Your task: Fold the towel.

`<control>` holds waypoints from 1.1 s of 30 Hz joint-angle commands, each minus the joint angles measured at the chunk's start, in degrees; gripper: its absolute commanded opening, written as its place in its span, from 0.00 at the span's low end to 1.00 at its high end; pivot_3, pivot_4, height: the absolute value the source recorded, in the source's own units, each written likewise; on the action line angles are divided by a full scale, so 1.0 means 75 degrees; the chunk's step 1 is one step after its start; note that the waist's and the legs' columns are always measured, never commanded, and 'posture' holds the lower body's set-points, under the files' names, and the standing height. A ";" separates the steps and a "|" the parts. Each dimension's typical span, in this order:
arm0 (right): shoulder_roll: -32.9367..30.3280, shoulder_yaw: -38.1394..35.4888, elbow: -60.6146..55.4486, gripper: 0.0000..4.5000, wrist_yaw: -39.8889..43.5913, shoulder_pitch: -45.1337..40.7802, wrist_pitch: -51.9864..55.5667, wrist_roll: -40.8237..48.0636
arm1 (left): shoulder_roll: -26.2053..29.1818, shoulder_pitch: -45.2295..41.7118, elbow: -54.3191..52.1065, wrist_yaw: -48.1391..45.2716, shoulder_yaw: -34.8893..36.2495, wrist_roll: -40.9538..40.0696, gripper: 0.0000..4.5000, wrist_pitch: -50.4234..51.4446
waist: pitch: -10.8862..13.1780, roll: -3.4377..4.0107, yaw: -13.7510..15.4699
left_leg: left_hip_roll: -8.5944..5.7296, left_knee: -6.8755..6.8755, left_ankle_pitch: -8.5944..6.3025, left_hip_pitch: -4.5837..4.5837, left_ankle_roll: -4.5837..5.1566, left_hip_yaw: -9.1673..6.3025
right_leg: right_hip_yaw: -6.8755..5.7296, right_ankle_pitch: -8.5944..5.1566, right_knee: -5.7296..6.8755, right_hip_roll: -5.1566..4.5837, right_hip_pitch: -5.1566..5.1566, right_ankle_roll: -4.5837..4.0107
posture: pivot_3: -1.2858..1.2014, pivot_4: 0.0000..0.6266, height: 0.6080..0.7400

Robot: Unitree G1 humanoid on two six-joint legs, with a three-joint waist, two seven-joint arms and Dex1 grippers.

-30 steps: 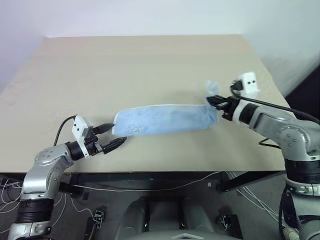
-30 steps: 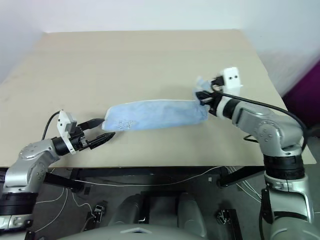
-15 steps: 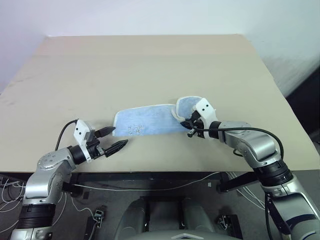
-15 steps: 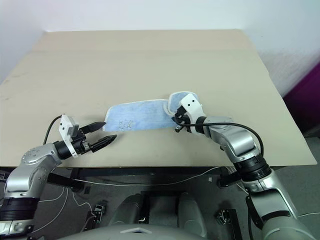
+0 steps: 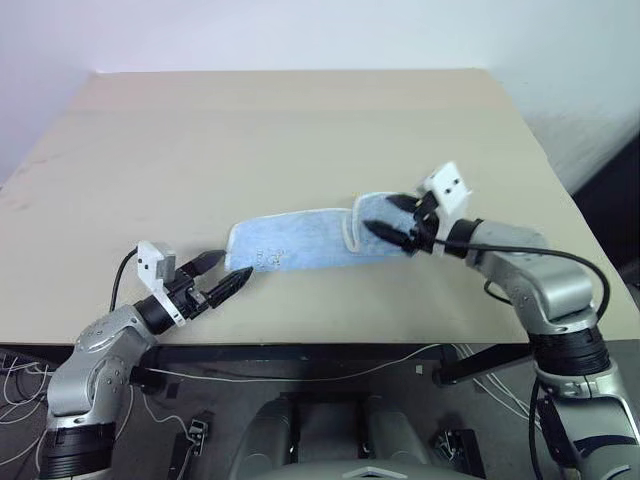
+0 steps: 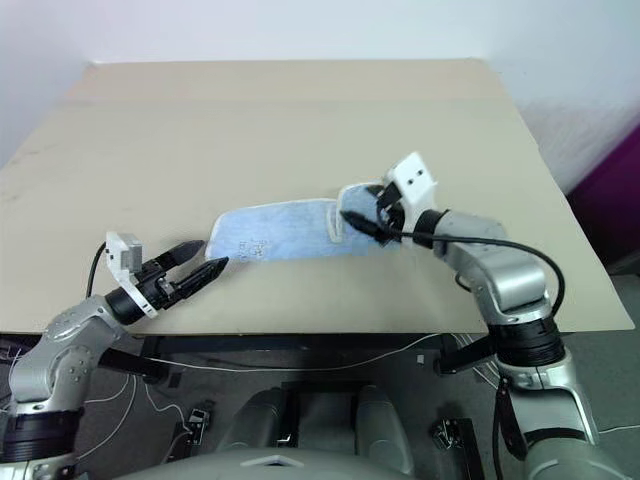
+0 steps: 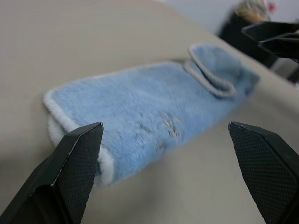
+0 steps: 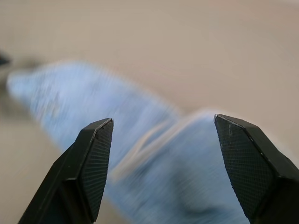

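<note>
Lying on the beige surface [image 5: 300, 130] near its front edge, the towel [image 5: 300, 243] forms a long, narrow light blue band with whitish hems, running roughly side to side. Its right end is doubled back over the band, making a small flap [image 5: 372, 215] whose pale hem curves across the blue. A faint embroidered mark [image 7: 169, 130] shows on the top face toward the left end. The right gripper [image 5: 392, 216] hovers just over the folded flap, its black fingers spread apart and holding nothing; the cloth lies free between and below them. The left gripper [image 5: 222, 272] sits low at the towel's left end, just short of the rounded hem, its fingers wide open and empty, pointing along the band toward the other arm.
</note>
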 commanded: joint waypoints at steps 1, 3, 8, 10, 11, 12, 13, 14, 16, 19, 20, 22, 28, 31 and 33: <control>0.0192 -0.0232 0.0901 0.61 -0.0067 -0.0467 -0.0603 -0.0315 | -0.0180 0.0097 -0.0720 0.0755 0.0360 -0.0755 1.00 0.0617 | 0.0000 0.0000 -0.0007 | 0.0000 0.0000 0.0000 0.0001 0.0000 0.0000 | 0.0000 0.0000 0.0000 0.0001 0.0000 0.0000 | 0.52 0.24 1.00; 0.0386 -0.0087 0.1718 0.44 0.0059 -0.0636 -0.1191 -0.0618 | -0.0385 0.0199 -0.0967 0.1213 0.0472 -0.1167 1.00 0.0941 | -0.0001 -0.0001 -0.0010 | -0.0001 0.0000 0.0000 0.0000 0.0000 0.0002 | 0.0000 0.0000 -0.0001 0.0002 0.0001 0.0000 | 0.52 0.24 1.00; 0.0999 0.0508 0.3823 0.13 0.0437 -0.0861 -0.2793 -0.1570 | -0.1045 0.0450 -0.1361 0.2446 0.0638 -0.1788 1.00 0.1306 | 0.0000 0.0000 -0.0019 | -0.0002 0.0000 0.0001 0.0002 -0.0001 0.0005 | 0.0001 0.0000 0.0002 0.0008 -0.0001 0.0000 | 0.52 0.24 1.00; 0.1160 0.0808 0.4405 0.13 0.0638 -0.0780 -0.3310 -0.1921 | -0.1232 0.0627 -0.1620 0.2840 0.0612 -0.1968 1.00 0.1412 | 0.0000 0.0000 -0.0019 | -0.0003 0.0002 0.0001 0.0001 -0.0002 0.0006 | 0.0001 0.0000 0.0003 0.0010 -0.0002 0.0000 | 0.52 0.24 1.00; 0.1248 0.0936 0.4670 0.13 0.0701 -0.0730 -0.3527 -0.2076 | -0.1315 0.0736 -0.1755 0.3042 0.0586 -0.2047 1.00 0.1470 | 0.0000 0.0000 -0.0021 | -0.0003 0.0002 0.0001 0.0000 -0.0002 0.0007 | 0.0001 0.0000 0.0003 0.0010 -0.0002 0.0001 | 0.52 0.24 1.00; 0.1330 0.1047 0.4909 0.13 0.0763 -0.0688 -0.3728 -0.2228 | -0.1384 0.0837 -0.1865 0.3226 0.0564 -0.2113 1.00 0.1520 | 0.0000 0.0000 -0.0016 | -0.0004 0.0003 0.0001 0.0001 -0.0002 0.0009 | 0.0002 0.0001 0.0003 0.0010 -0.0001 0.0001 | 0.52 0.24 1.00; 0.1403 0.1182 0.5129 0.13 0.0824 -0.0612 -0.3921 -0.2396 | -0.1472 0.0965 -0.1959 0.3499 0.0497 -0.2090 1.00 0.1600 | -0.0001 -0.0001 -0.0015 | -0.0006 0.0003 0.0001 0.0001 -0.0002 0.0008 | 0.0002 0.0001 0.0003 0.0011 -0.0001 0.0001 | 0.52 0.24 1.00; 0.1458 0.1257 0.5287 0.13 0.0873 -0.0575 -0.4068 -0.2515 | -0.1512 0.1044 -0.2009 0.3687 0.0453 -0.2077 1.00 0.1652 | -0.0002 0.0000 -0.0015 | -0.0005 0.0004 0.0002 0.0002 -0.0003 0.0007 | 0.0002 0.0001 0.0003 0.0012 0.0001 0.0001 | 0.52 0.24 1.00; 0.1516 0.1387 0.5468 0.13 0.0963 -0.0480 -0.4410 -0.2762 | -0.1682 0.1196 -0.2118 0.4062 0.0409 -0.2153 1.00 0.1740 | -0.0005 -0.0005 -0.0019 | -0.0005 0.0002 0.0002 0.0013 -0.0003 0.0006 | 0.0002 0.0000 0.0003 0.0019 0.0010 0.0001 | 0.52 0.24 1.00; 0.1572 0.1252 0.5310 0.13 0.1066 -0.0413 -0.4709 -0.2757 | -0.1960 0.1320 -0.2176 0.4570 0.0367 -0.2313 1.00 0.1855 | -0.0008 -0.0008 -0.0016 | -0.0004 0.0000 0.0001 0.0031 -0.0003 0.0006 | 0.0000 0.0000 0.0000 0.0021 0.0030 0.0000 | 0.52 0.24 1.00; 0.1596 0.1185 0.5222 0.13 0.1080 -0.0411 -0.4725 -0.2717 | -0.1999 0.1327 -0.2163 0.4685 0.0374 -0.2379 1.00 0.1890 | -0.0008 -0.0007 -0.0015 | -0.0004 0.0000 0.0001 0.0033 -0.0003 0.0005 | 0.0001 0.0000 0.0000 0.0021 0.0032 0.0000 | 0.52 0.24 1.00; 0.1558 0.0986 0.4702 0.13 0.1129 -0.0403 -0.4727 -0.2542 | -0.2108 0.1280 -0.2105 0.5043 0.0352 -0.2525 1.00 0.2004 | -0.0008 -0.0006 -0.0013 | -0.0004 -0.0002 0.0001 0.0037 -0.0003 0.0005 | 0.0001 0.0000 -0.0001 0.0021 0.0035 -0.0001 | 0.52 0.24 1.00; 0.1292 0.0498 0.3242 0.13 0.1055 -0.0304 -0.4526 -0.2288 | -0.2498 0.0782 -0.1536 0.6264 0.0457 -0.3687 1.00 0.2447 | -0.0009 0.0001 0.0058 | -0.0010 0.0003 0.0001 0.0036 -0.0003 0.0001 | -0.0002 0.0000 0.0000 0.0016 0.0038 0.0000 | 0.52 0.24 1.00; 0.1241 0.0358 0.2780 0.13 0.1013 -0.0253 -0.4293 -0.2198 | -0.2548 0.0439 -0.1299 0.6663 0.0349 -0.4104 1.00 0.2580 | -0.0010 0.0002 0.0171 | -0.0019 0.0008 0.0001 0.0038 -0.0004 -0.0003 | -0.0007 0.0000 -0.0001 0.0011 0.0047 0.0000 | 0.52 0.24 1.00; 0.1190 0.0327 0.2508 0.13 0.1038 -0.0170 -0.4179 -0.2167 | -0.2618 0.0122 -0.1000 0.6958 0.0304 -0.4393 1.00 0.2645 | -0.0011 0.0004 0.0224 | -0.0025 0.0012 0.0002 0.0038 -0.0003 -0.0004 | -0.0011 0.0000 -0.0001 0.0008 0.0051 0.0000 | 0.52 0.24 1.00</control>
